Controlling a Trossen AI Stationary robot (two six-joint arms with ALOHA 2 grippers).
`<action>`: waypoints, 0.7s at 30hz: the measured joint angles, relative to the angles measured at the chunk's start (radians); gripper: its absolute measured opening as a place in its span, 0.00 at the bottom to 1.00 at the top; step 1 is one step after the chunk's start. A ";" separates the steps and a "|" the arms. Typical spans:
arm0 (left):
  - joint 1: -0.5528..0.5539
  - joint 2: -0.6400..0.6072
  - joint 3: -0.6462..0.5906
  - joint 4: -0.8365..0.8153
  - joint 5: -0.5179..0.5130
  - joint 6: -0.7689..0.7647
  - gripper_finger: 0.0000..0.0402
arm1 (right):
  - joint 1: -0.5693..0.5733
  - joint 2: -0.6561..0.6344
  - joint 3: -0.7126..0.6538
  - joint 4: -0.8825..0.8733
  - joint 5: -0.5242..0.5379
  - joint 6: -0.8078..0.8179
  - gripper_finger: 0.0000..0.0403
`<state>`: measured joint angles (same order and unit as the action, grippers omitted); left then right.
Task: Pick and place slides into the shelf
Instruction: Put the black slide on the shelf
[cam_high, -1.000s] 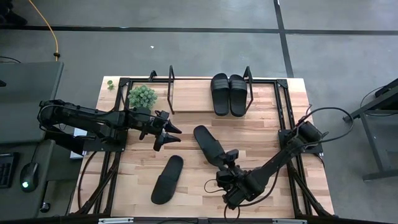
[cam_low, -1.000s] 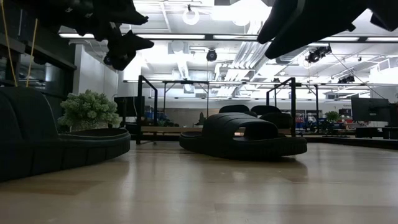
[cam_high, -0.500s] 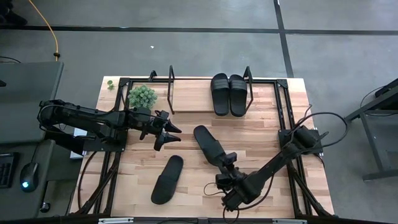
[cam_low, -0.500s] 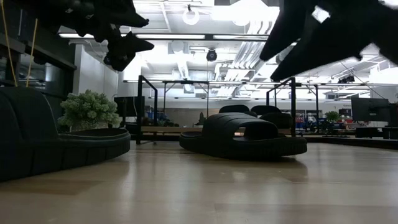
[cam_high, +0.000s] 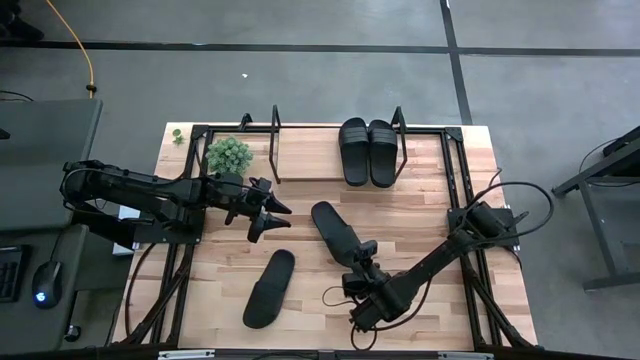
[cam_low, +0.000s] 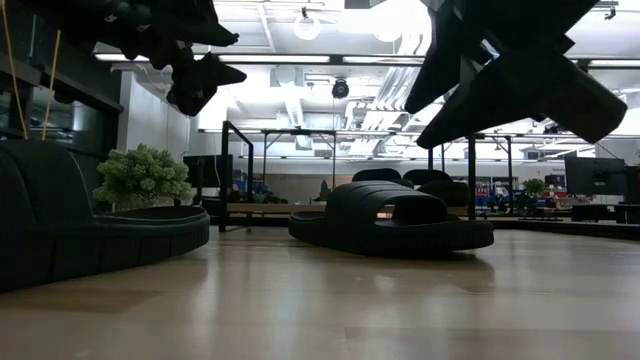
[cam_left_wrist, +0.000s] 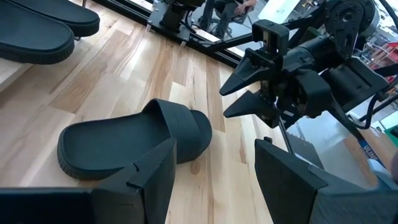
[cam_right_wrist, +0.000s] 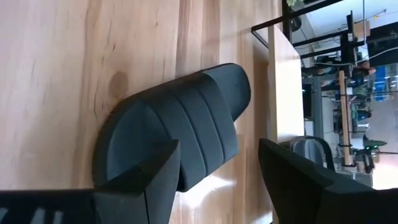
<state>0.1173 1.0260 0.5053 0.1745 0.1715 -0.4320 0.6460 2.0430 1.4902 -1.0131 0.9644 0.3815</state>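
Two slides (cam_high: 367, 151) are already set side by side on the shelf (cam_high: 300, 156), at its right end. Two are left on the table: one at the centre (cam_high: 336, 234), one nearer and to the left (cam_high: 269, 288). The right gripper (cam_high: 361, 262), fingers apart and empty, is poised over the centre slide's near end; the left gripper (cam_high: 272, 217), also parted, is held left of it.

High view: the whole table (cam_high: 420, 190) is seen from straight above, at a distance. Low view: the tabletop is viewed level from its surface, facing the room, with one slide (cam_low: 390, 222) close ahead. Left wrist view: the same slide (cam_left_wrist: 134, 140) is seen obliquely from close by. Right wrist view: that slide (cam_right_wrist: 174, 134) is seen nearer, from above. This slide (cam_high: 337, 233) is shared by all four views.
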 joint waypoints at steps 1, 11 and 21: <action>0.000 0.000 0.000 0.000 0.000 0.000 0.50 | 0.000 0.000 0.000 0.000 -0.002 0.003 0.52; 0.000 0.000 0.000 -0.002 -0.001 0.000 0.50 | -0.014 0.026 0.000 -0.021 -0.026 0.014 0.52; 0.000 0.000 0.000 -0.006 -0.007 0.000 0.50 | -0.029 0.050 -0.001 -0.018 -0.049 0.011 0.52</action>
<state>0.1173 1.0264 0.5053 0.1680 0.1642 -0.4319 0.6174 2.0930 1.4895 -1.0307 0.9153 0.3927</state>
